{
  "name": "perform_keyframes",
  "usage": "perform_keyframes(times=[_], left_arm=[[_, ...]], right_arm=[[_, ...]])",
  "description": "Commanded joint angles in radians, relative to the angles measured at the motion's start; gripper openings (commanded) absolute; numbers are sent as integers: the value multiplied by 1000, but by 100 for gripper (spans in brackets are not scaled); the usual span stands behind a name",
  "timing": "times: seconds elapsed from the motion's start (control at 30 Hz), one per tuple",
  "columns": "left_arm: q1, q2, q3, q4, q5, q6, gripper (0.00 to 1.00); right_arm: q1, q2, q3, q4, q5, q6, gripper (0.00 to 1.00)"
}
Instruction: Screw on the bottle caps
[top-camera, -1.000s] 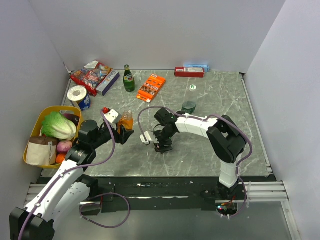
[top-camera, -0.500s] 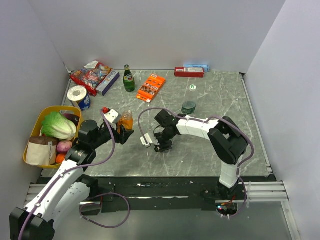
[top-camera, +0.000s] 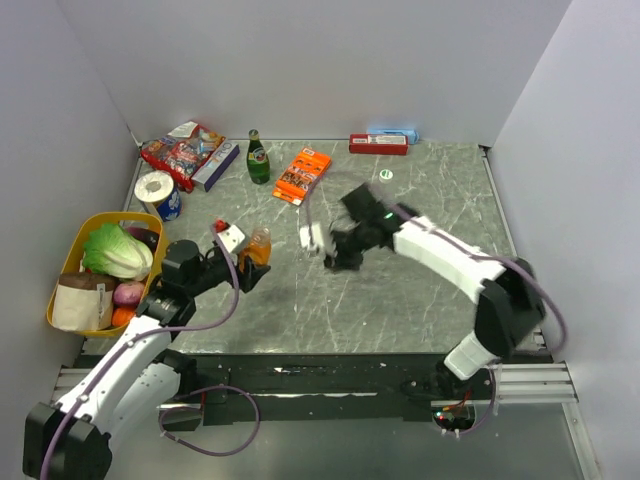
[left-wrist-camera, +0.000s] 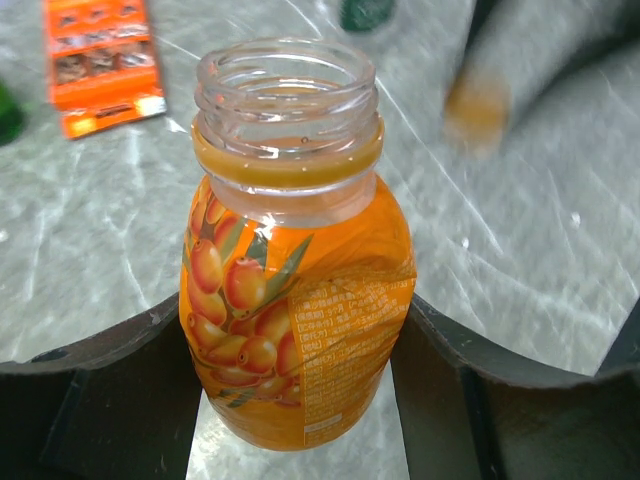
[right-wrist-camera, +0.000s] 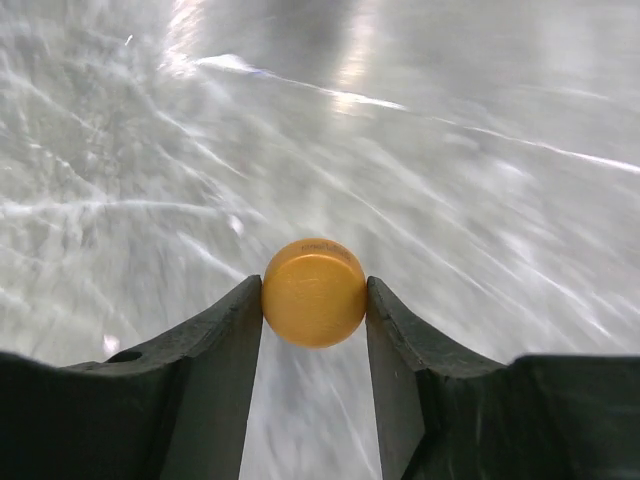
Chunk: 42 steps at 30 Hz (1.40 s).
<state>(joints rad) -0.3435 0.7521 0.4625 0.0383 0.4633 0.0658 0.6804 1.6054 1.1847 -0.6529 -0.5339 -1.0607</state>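
Observation:
My left gripper (top-camera: 250, 266) is shut on the squat orange bottle (top-camera: 258, 243) and holds it upright above the table; in the left wrist view the bottle (left-wrist-camera: 300, 290) has an open neck. My right gripper (top-camera: 338, 254) is shut on the orange-brown cap (right-wrist-camera: 313, 291) and holds it above the table, to the right of the bottle. The cap shows blurred in the left wrist view (left-wrist-camera: 475, 108). The whitish cap with the green mark (top-camera: 386, 174) lies at the far middle. The dark grey-green bottle (left-wrist-camera: 365, 12) is hidden behind my right arm in the top view.
A yellow basket (top-camera: 62, 268) of groceries stands at the left edge. A tall green glass bottle (top-camera: 258, 158), an orange packet (top-camera: 302, 174), a red box (top-camera: 378, 144), a snack bag (top-camera: 180, 148) and a tape roll (top-camera: 156, 188) line the back.
My right gripper has risen off the table with the orange-brown cap and swung toward the back and right. My left gripper with the orange bottle has shifted slightly.

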Motion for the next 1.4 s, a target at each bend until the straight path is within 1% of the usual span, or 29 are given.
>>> perform_keyframes(times=[0.0, 0.03, 0.07, 0.1, 0.17, 0.23, 0.27, 0.37, 0.43, 0.53, 0.6, 0.67, 0.8, 0.9, 0.97, 1.13, 1.37], left_arm=[[-5, 82, -41, 95, 203, 185, 1], [-8, 105, -39, 92, 227, 213, 1], [-12, 127, -27, 87, 251, 270, 1], [-23, 171, -18, 78, 300, 299, 1], [-40, 207, 11, 68, 330, 344, 1], [-66, 237, 33, 63, 362, 373, 1], [-77, 243, 39, 64, 367, 373, 1], [-95, 257, 57, 77, 379, 330, 1], [-98, 248, 59, 93, 374, 286, 1], [-110, 195, 31, 162, 342, 235, 1], [-133, 162, 10, 196, 325, 229, 1], [-144, 159, 4, 213, 308, 218, 1], [-163, 168, -22, 310, 284, 190, 1], [-169, 181, -28, 340, 278, 171, 1], [-173, 176, -35, 367, 276, 167, 1], [-175, 168, -45, 374, 273, 184, 1], [-183, 151, -61, 399, 273, 207, 1]], right_arm=[[-47, -177, 243, -239, -77, 36, 39], [-47, -186, 281, -325, -87, 25, 39], [-47, -191, 358, -359, -93, 12, 39], [-44, -190, 396, -401, -103, 2, 40], [-28, -179, 507, -494, -117, -18, 39], [-1, -148, 570, -537, -121, -30, 40], [11, -136, 628, -585, -121, -53, 40], [54, -90, 687, -620, -107, -88, 40], [68, -84, 685, -610, -110, -90, 40], [73, -70, 685, -591, -120, -81, 40], [77, -52, 693, -574, -126, -71, 40], [85, -36, 704, -564, -127, -67, 41], [117, -10, 713, -512, -106, -64, 41], [145, 4, 725, -510, -100, -74, 41], [156, 14, 734, -528, -103, -93, 41], [179, 31, 740, -554, -89, -140, 42], [186, 53, 745, -551, -71, -147, 42]])
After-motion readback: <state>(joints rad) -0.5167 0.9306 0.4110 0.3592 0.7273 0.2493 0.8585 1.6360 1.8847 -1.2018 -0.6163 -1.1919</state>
